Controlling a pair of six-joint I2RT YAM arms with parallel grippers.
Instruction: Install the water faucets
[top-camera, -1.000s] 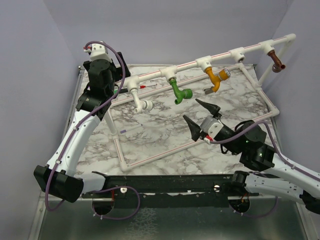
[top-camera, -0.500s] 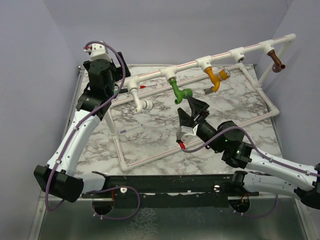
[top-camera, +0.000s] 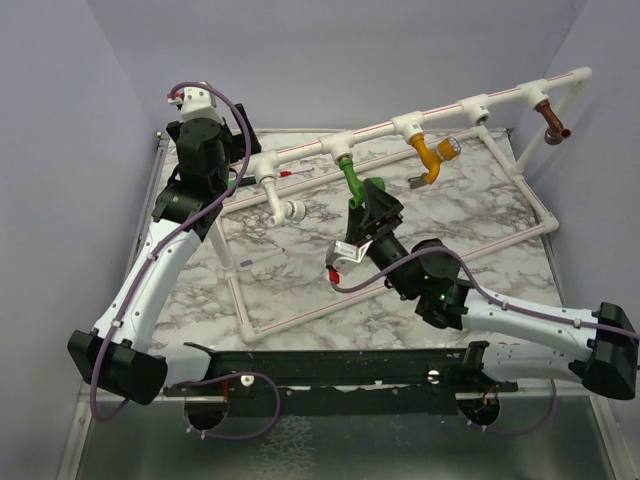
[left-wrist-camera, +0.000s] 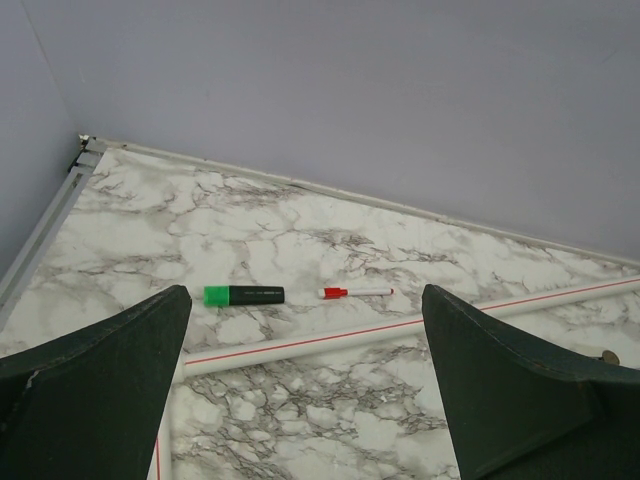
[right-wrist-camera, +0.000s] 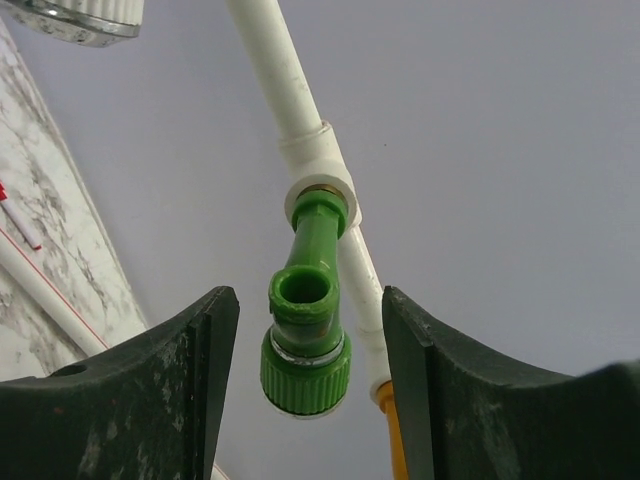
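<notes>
Several faucets hang from the raised white pipe (top-camera: 440, 112): white (top-camera: 283, 205), green (top-camera: 352, 180), orange-yellow (top-camera: 432, 155) and brown (top-camera: 552, 122). My right gripper (top-camera: 378, 205) is open and sits right below the green faucet. In the right wrist view the green faucet (right-wrist-camera: 308, 330) hangs between the open fingers (right-wrist-camera: 170, 390) without touching them, with the gripper (right-wrist-camera: 310, 400) around its ribbed end. My left gripper (top-camera: 231, 135) is open and empty at the back left, above the marble table (left-wrist-camera: 300, 430).
A green highlighter (left-wrist-camera: 244, 295) and a red-capped pen (left-wrist-camera: 356, 292) lie near the back left, behind a red-striped pipe (left-wrist-camera: 400, 328) of the frame on the table. A small grey metal piece (top-camera: 415, 182) lies under the orange-yellow faucet. One tee fitting (top-camera: 477, 107) is bare.
My right gripper has swung left and back from mid-table to the green faucet, and its open fingers now flank it. The left arm has not moved.
</notes>
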